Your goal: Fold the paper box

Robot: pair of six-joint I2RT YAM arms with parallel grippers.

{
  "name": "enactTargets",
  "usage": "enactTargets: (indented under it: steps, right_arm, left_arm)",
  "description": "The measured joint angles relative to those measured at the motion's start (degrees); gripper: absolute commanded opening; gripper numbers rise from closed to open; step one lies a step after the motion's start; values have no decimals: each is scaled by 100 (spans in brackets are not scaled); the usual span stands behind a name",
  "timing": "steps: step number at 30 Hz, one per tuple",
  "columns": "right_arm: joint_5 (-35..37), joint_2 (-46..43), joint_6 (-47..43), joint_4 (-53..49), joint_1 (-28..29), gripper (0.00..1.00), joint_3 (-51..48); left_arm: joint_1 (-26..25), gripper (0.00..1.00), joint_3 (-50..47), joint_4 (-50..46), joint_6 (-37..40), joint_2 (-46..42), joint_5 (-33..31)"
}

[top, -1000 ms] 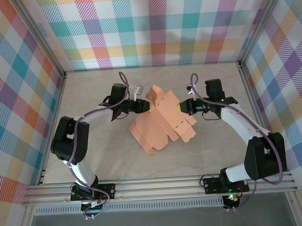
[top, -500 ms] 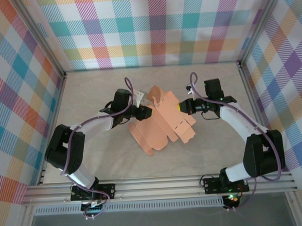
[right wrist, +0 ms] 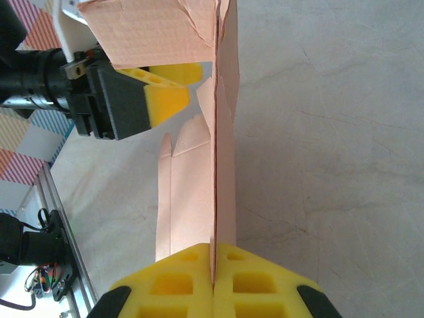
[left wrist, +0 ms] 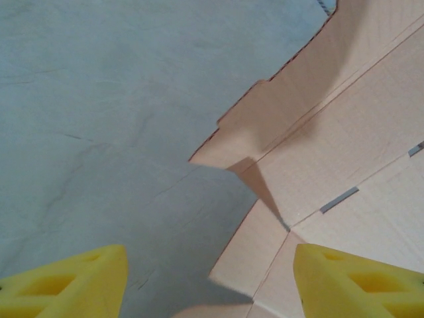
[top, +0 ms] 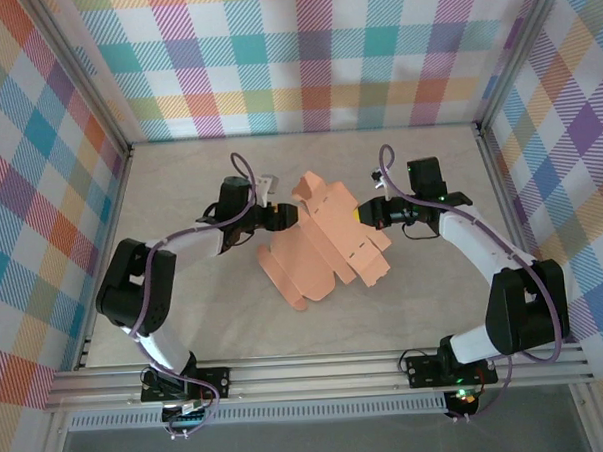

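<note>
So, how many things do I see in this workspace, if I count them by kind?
paper box: 1
robot arms: 2, the left arm and the right arm
total: 3

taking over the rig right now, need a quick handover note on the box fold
Left tool: open, jaws apart at the sheet's left edge, gripping nothing.
Right tool: shut on the right edge of the paper box, with the card pinched upright in it.
Paper box: mid table, between the two tools. It is mostly an unfolded die-cut sheet, and its far-left part curls up.
Done: right edge gripped. No walls formed that I can see.
Left: fold the panels up, lock the flaps into the slots, close the box.
</note>
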Motion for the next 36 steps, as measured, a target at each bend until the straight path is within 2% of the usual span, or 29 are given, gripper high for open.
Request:
enactTargets:
  steps: [9, 22, 36]
  right_arm:
    - [-15, 4, 2, 0, 0, 0, 0]
    - [354, 479, 22, -52, 0, 0, 111]
    - [986, 774, 22, -109, 0, 0, 111]
  left_arm:
    - [-291, 59, 195, 151, -74, 262, 625]
    - [-719, 59, 223, 2, 120, 328, 501]
    - [-907, 59, 446, 11, 22, 1285, 485]
